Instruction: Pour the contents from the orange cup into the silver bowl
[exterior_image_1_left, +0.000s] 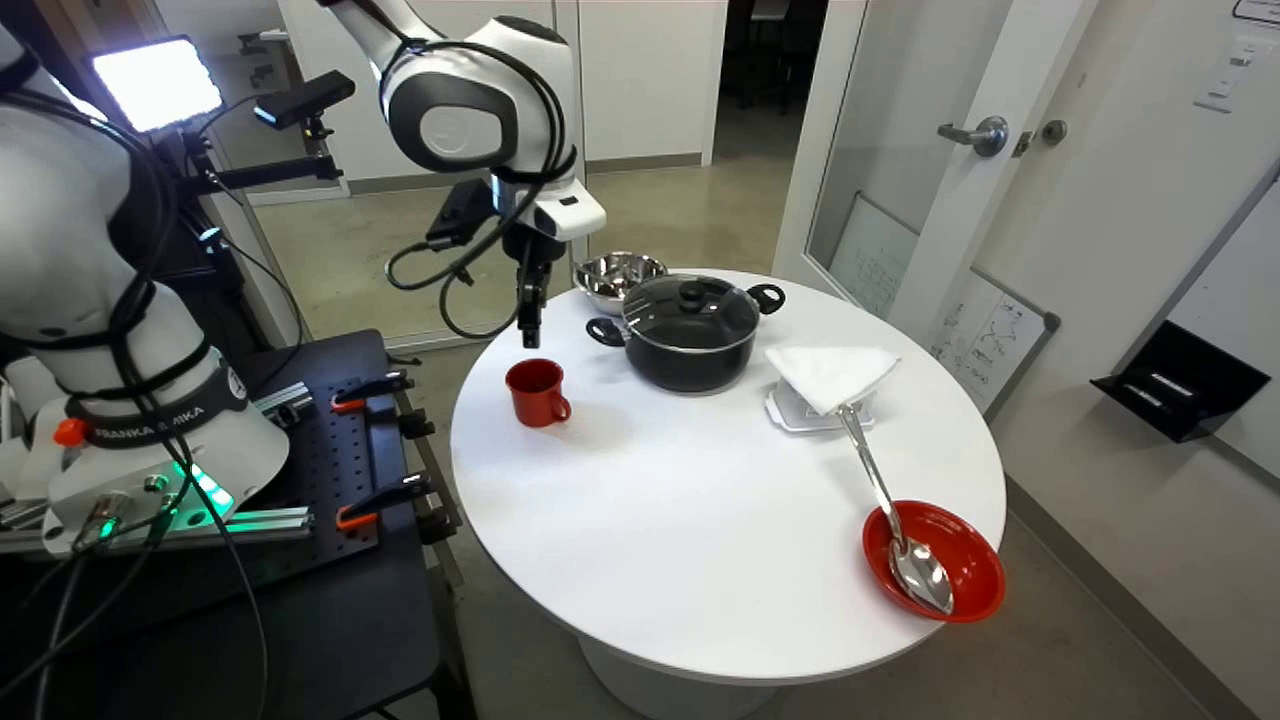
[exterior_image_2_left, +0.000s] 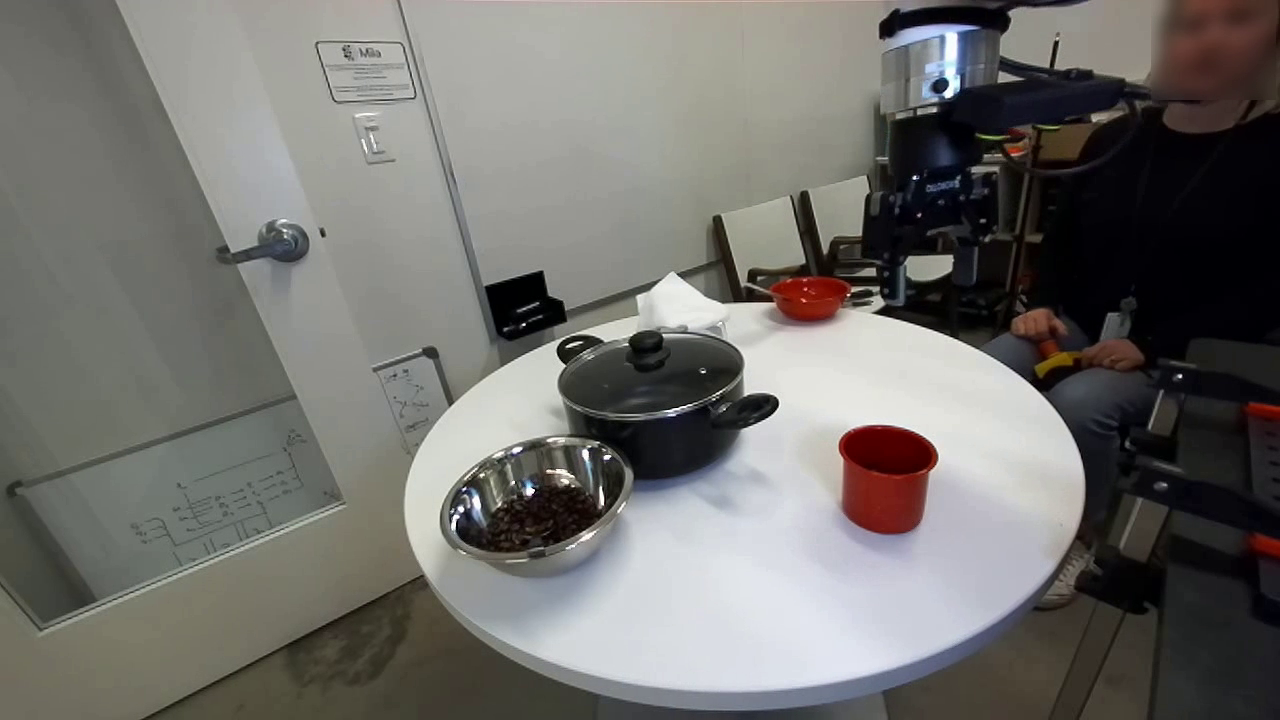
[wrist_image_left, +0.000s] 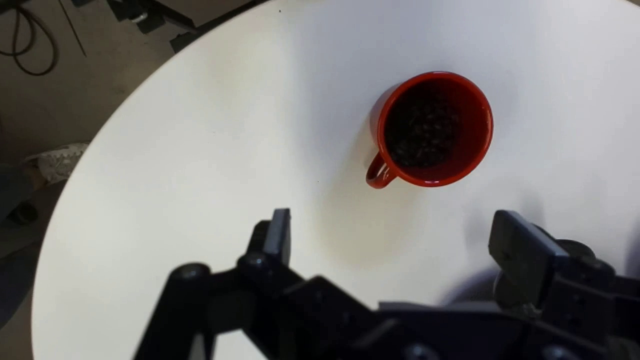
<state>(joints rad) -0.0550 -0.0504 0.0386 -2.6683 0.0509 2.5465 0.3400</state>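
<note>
The orange cup (exterior_image_1_left: 537, 395) looks red and stands upright on the white round table in both exterior views. In the wrist view the cup (wrist_image_left: 474, 127) shows its handle and small dark pieces inside. My gripper (exterior_image_2_left: 930, 275) hangs above the table, higher than the cup and apart from it. Seen from the wrist, the gripper (wrist_image_left: 392, 215) is wide open with nothing between its fingers, and the cup lies beyond the fingertips. The silver bowl (exterior_image_2_left: 578, 460) rests near the table's edge with dark brown beans in it; an exterior view shows the bowl (exterior_image_1_left: 608, 280) partly behind the pot.
A black lidded pot (exterior_image_1_left: 690, 360) with two side handles stands right beside the silver bowl. Farther along are a white cloth (exterior_image_1_left: 830, 375) on a clear container and a red bowl (exterior_image_1_left: 965, 555) holding a long metal spoon (exterior_image_1_left: 922, 575). A person (exterior_image_2_left: 1180, 220) sits beyond the table.
</note>
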